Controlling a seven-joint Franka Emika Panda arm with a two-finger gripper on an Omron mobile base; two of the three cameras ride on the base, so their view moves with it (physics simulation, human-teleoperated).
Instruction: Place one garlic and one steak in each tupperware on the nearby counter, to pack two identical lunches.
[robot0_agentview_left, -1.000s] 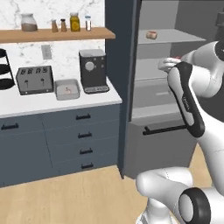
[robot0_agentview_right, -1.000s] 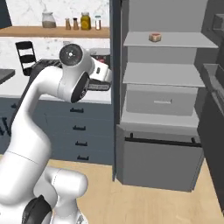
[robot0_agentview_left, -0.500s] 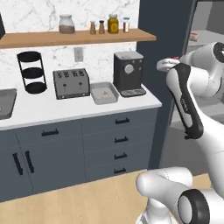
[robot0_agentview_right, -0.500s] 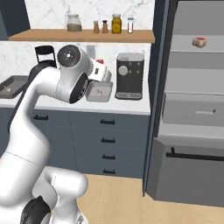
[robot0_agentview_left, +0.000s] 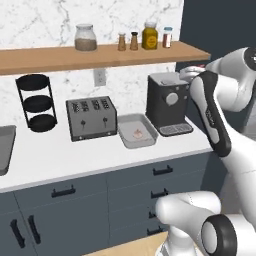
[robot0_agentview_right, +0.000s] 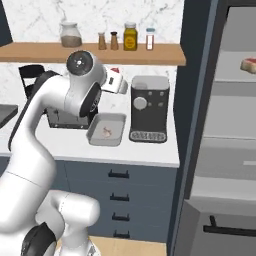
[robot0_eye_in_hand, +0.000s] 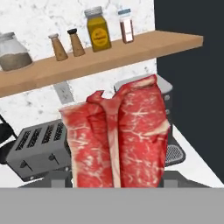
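Note:
A big red steak (robot0_eye_in_hand: 118, 140) with a cream fat rim hangs close in front of the hand camera and hides the fingertips. My gripper (robot0_agentview_right: 117, 76) is shut on it, held high beside the top of the coffee machine, with the gripper (robot0_agentview_left: 193, 71) above and to the right of the near tupperware (robot0_agentview_left: 123, 137). That grey tray holds one garlic (robot0_agentview_left: 138, 133) on the white counter (robot0_agentview_left: 60, 160). A sink is cut off at the left edge. Another steak (robot0_agentview_right: 248, 65) lies on a fridge shelf.
The black coffee machine (robot0_agentview_left: 167, 102) stands right of the tray and a toaster (robot0_agentview_left: 91, 117) left of it. A black tiered stand (robot0_agentview_left: 35, 102) is further left. A wooden shelf (robot0_agentview_left: 100, 54) with jars runs overhead. The open fridge (robot0_agentview_right: 225, 125) is to the right.
The base has driven left, so the whole scene has shifted right: the fridge has slid to the edge and the counter with the tray is now central. The steak stays in my gripper.

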